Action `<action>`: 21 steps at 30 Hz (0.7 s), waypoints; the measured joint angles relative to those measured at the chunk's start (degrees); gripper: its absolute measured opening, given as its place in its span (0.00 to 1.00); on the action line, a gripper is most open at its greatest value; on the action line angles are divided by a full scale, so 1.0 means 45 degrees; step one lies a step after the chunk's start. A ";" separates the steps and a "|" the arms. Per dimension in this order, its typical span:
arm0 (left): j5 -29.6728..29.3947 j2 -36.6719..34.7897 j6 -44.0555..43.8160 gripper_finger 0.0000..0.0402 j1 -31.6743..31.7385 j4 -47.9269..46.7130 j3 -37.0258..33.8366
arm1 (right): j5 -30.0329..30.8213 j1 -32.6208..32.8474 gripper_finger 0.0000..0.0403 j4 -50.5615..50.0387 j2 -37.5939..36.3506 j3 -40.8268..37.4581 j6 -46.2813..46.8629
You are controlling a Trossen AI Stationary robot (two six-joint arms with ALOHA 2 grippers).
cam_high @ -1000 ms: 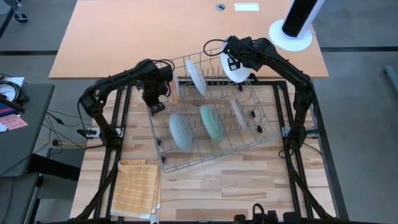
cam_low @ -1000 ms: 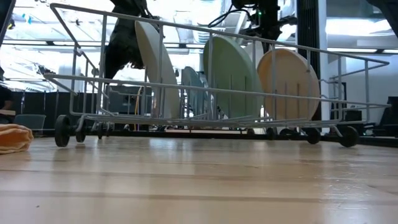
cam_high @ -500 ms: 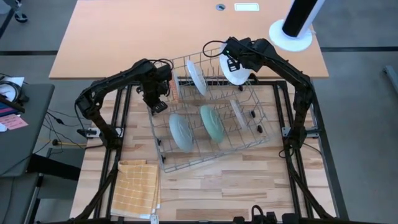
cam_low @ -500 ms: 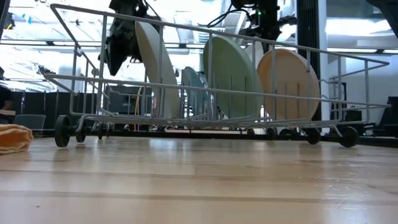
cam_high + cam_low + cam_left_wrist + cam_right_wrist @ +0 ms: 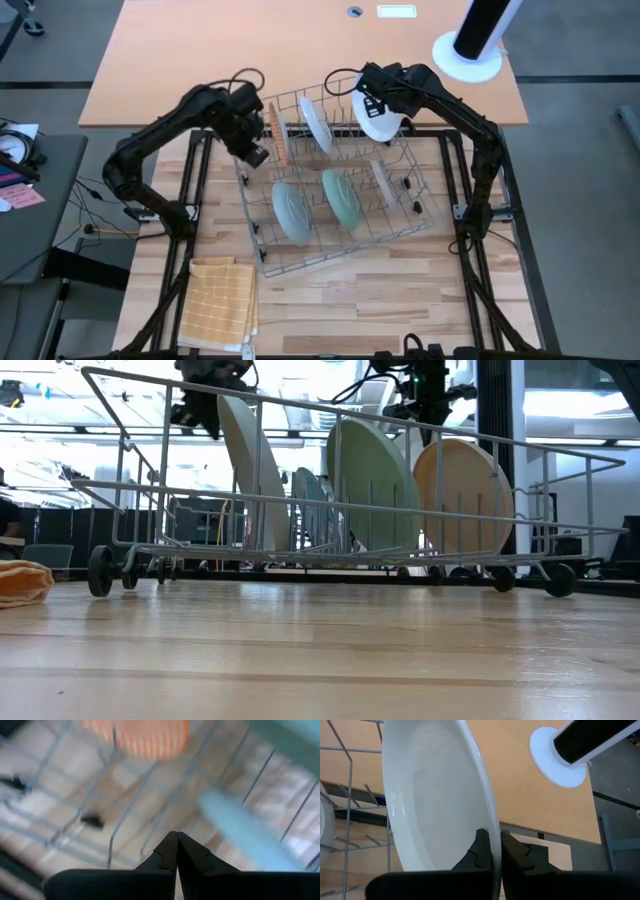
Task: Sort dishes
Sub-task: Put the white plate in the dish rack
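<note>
Since a second ago, the left gripper (image 5: 254, 152) is lifting away from the rack's left side and is now sitting higher, by the far-left corner of the wire rack (image 5: 335, 245), its fingers (image 5: 167, 855) pressed together with nothing between them. At the near-left corner of the tabletop (image 5: 400, 300) a yellow checked cloth (image 5: 222, 302) is lying. Just beside the left gripper, the orange-red patterned plate (image 5: 281, 147) is standing on edge in the rack's far row, with a white plate (image 5: 316, 125) next to it. In the near row, two teal-green plates (image 5: 292, 212) (image 5: 340, 197) and a beige plate (image 5: 381, 181) are standing upright. Near the tabletop's far edge, the right gripper (image 5: 374, 100) is clamping the rim of another white plate (image 5: 435, 795), holding it over the rack's far-right corner.
</note>
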 joint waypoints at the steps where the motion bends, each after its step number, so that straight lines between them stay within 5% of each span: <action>1: -0.0049 0.0024 -0.0254 0.00 0.0000 0.0374 0.0139 | 0.0028 0.0005 0.03 0.0004 0.0000 0.0000 0.0000; 4: -0.0857 0.0049 -0.0716 0.00 -0.0049 0.0905 0.0275 | 0.0104 0.0046 0.03 0.0003 0.0005 0.0000 0.0005; 9: -0.5401 0.0073 0.0462 0.00 0.0419 0.0503 0.0270 | 0.0445 0.0306 0.03 -0.0015 0.0005 0.0000 -0.0074; 11: -0.6174 0.0073 0.1239 0.00 0.0982 0.0690 0.0270 | 0.0440 0.0376 0.03 -0.0016 0.0005 0.0000 -0.0394; 21: -0.4403 0.0279 0.1528 0.00 0.3089 0.0992 0.0265 | 0.1034 0.0427 0.03 0.0189 0.0000 0.0000 -0.0745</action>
